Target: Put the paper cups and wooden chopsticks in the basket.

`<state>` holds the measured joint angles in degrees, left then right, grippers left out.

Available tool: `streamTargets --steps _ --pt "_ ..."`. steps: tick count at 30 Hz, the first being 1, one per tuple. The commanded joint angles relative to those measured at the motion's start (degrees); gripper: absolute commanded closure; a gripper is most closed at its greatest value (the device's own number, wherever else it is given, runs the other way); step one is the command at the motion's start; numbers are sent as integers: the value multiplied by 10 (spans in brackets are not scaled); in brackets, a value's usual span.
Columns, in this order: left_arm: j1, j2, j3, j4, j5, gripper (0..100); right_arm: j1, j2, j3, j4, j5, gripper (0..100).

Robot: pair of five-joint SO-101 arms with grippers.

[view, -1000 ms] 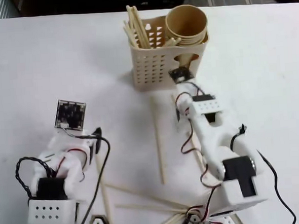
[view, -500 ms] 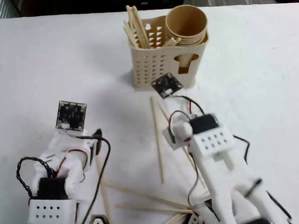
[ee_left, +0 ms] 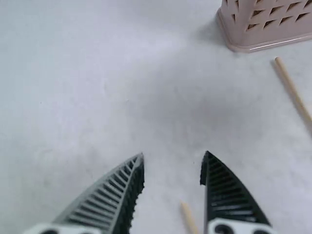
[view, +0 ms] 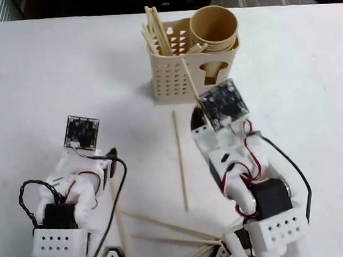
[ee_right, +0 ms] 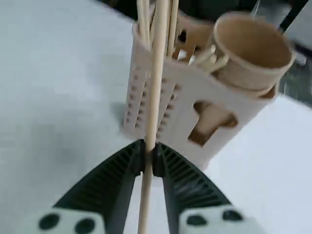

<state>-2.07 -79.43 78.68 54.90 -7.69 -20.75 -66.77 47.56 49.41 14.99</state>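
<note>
The cream slotted basket stands at the table's far middle, with stacked paper cups and several chopsticks inside. My right gripper is shut on a wooden chopstick, which it holds up in front of the basket; from above that chopstick slants across the basket's front. My left gripper sits open low over the table at the near left, with a chopstick tip between its fingers. Another chopstick lies loose between the arms.
Several more chopsticks fan out on the white table near the arm bases. A loose chopstick end lies near the basket corner in the left wrist view. The table's left and right sides are bare.
The right arm pulled back from the basket, went down to the table, and now has come up holding a chopstick. The left arm has not moved.
</note>
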Motion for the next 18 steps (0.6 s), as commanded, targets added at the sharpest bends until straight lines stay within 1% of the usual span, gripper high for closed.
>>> streamTargets --steps 1,9,13,18 --pt "-3 -7 -3 -13 -6 805 -4 -11 -11 -116 4 981" --pt "-3 -7 -3 -13 -6 805 -4 66 -19 -418 0 981" --pt "-3 -7 -3 -13 -6 805 -3 151 -66 -513 -1 981" --pt "-3 -7 -3 -13 -6 805 -3 269 -142 -607 -2 981"
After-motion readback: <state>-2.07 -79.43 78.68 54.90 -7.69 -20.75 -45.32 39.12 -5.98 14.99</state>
